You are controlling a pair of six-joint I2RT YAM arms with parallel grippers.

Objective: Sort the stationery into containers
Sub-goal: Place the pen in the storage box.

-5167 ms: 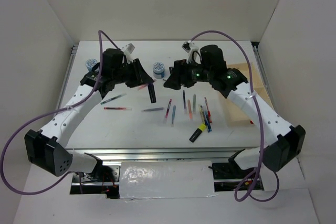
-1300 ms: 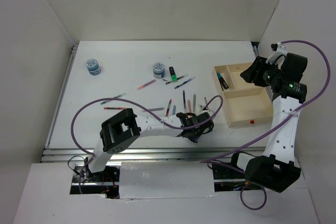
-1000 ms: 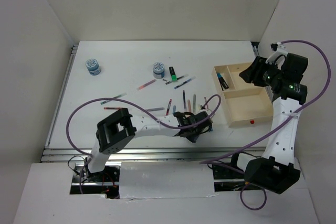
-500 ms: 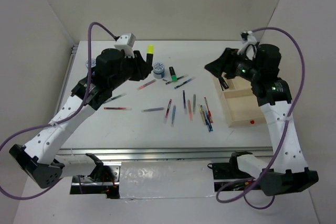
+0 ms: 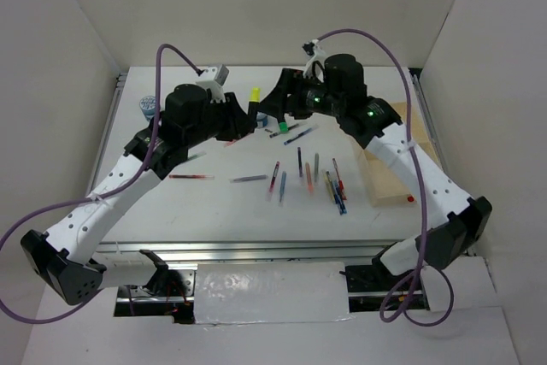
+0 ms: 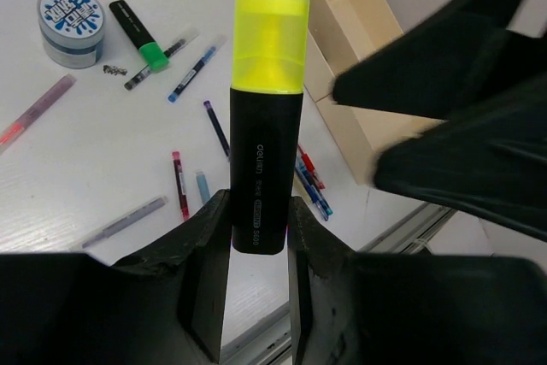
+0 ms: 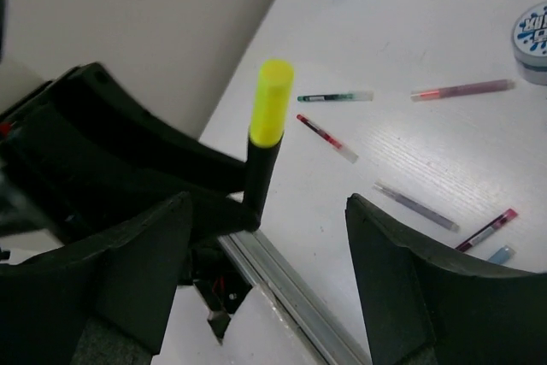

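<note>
My left gripper (image 5: pixel 243 120) is shut on the black body of a yellow highlighter (image 5: pixel 253 95) and holds it upright above the table, cap up; the left wrist view shows the highlighter (image 6: pixel 263 134) between my jaws (image 6: pixel 258 215). My right gripper (image 5: pixel 268 112) is open, close beside the cap and facing it. In the right wrist view the highlighter (image 7: pixel 268 130) stands ahead between my wide jaws (image 7: pixel 269 250), untouched. The pale wooden tray (image 5: pixel 386 179) is partly hidden under the right arm; it also shows in the left wrist view (image 6: pixel 363 121).
Several pens (image 5: pixel 306 173) lie scattered mid-table, a few at the left (image 5: pixel 190 176). A green highlighter (image 6: pixel 138 33) and a round pot (image 6: pixel 72 14) lie behind the grippers. A second pot (image 5: pixel 148 106) stands at the far left. The table's front rail (image 7: pixel 295 292) is near.
My right arm has swung left from over the tray to right beside the left gripper. My left gripper, still holding the yellow highlighter, has shifted slightly right and lower.
</note>
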